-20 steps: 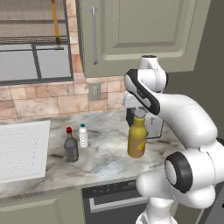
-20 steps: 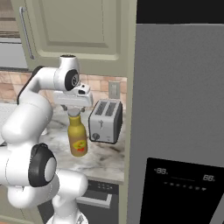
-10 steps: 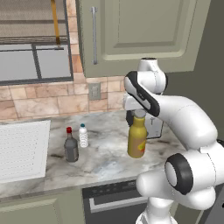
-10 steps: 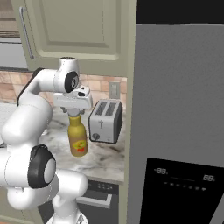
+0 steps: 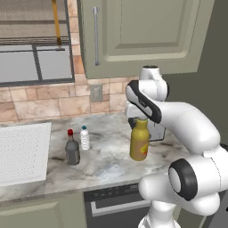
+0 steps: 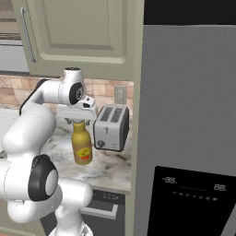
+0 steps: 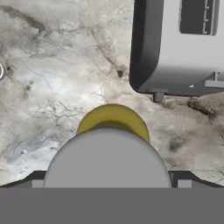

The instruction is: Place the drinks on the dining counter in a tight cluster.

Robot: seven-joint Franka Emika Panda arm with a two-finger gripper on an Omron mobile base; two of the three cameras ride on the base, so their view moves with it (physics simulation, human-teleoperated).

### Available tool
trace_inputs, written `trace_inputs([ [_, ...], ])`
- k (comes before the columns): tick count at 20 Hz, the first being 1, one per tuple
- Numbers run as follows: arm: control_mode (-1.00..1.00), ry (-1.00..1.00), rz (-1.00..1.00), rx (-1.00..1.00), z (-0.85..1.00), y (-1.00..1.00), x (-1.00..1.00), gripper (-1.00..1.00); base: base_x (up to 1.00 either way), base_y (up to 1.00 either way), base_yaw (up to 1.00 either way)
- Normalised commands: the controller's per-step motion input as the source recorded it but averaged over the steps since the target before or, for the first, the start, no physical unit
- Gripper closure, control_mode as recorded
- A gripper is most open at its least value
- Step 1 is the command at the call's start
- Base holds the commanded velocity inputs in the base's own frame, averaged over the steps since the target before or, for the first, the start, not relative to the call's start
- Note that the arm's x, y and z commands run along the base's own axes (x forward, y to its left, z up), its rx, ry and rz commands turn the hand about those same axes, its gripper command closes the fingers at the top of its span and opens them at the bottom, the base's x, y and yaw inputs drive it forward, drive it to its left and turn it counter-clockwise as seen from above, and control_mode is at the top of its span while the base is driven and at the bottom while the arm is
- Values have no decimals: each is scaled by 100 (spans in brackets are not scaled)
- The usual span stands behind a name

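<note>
yellow bottle [image 5: 139,143] stood on worktop [image 5: 111,158] near toaster [image 6: 110,127]; gripper [image 6: 79,120] spread wide over its cap, nothing pinched. dark bottle [image 5: 72,148], clear bottle [image 5: 84,138] upright near sink-side edge. no drink moved; all left.

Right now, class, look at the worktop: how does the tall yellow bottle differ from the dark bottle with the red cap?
The yellow bottle is taller and wider than the dark grey bottle. The yellow one has a grey cap; the dark one's cap is red. The yellow bottle stands beside the toaster, directly under the robot's hand; the dark bottle stands farther left, next to a small clear bottle. Both stand upright on the marble worktop.
</note>
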Motion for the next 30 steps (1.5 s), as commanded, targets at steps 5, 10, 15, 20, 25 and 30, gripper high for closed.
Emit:
trace_inputs([
  [5, -100, 0, 0, 0, -3, 0, 0, -100, 0, 0, 0],
  [10, -100, 0, 0, 0, 0, 0, 0, -100, 0, 0, 0],
  [15, -100, 0, 0, 0, 0, 0, 0, -100, 0, 0, 0],
  [20, -100, 0, 0, 0, 0, 0, 0, 100, 0, 0, 0],
  [25, -100, 0, 0, 0, 0, 0, 0, 100, 0, 0, 0],
  [30, -100, -3, 0, 1, 0, -1, -27, 100, 0, 0, 0],
])
